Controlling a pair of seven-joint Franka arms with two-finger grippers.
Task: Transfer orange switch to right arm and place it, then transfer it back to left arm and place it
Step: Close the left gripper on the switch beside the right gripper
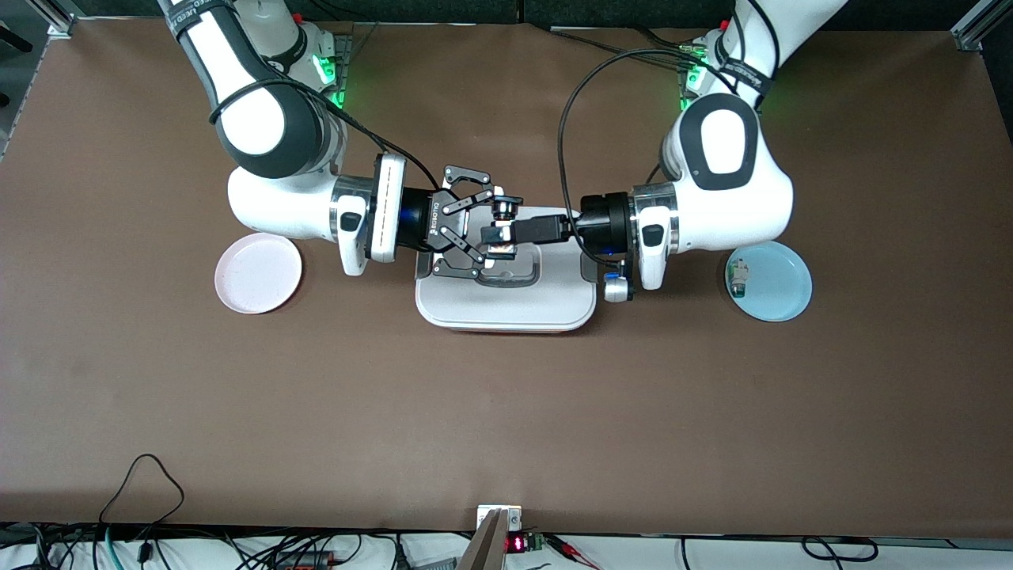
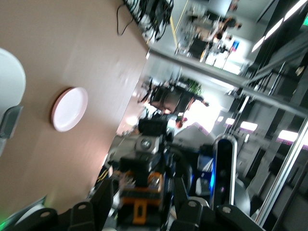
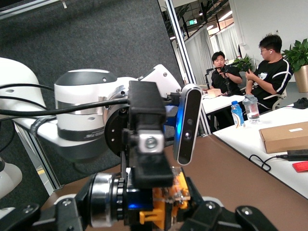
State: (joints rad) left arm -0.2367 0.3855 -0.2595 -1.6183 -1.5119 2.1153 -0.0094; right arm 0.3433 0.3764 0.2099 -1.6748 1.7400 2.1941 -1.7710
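The orange switch (image 1: 505, 210) hangs in the air over the white box (image 1: 506, 305), in the middle of the table. My right gripper (image 1: 491, 226) reaches in from the right arm's end and is shut on it. In the right wrist view the switch (image 3: 168, 197) sits in the right gripper (image 3: 139, 207), its silver ring to one side and its orange body to the other. My left gripper (image 1: 497, 235) comes from the other end, open. Its fingers (image 2: 103, 197) flank the switch (image 2: 144, 192) with narrow gaps. One left finger (image 3: 149, 144) lies over the switch.
An empty pink plate (image 1: 258, 273) lies toward the right arm's end. A light blue plate (image 1: 779, 305) toward the left arm's end holds a small white-and-green component (image 1: 738, 277). Cables run along the table edge nearest the front camera.
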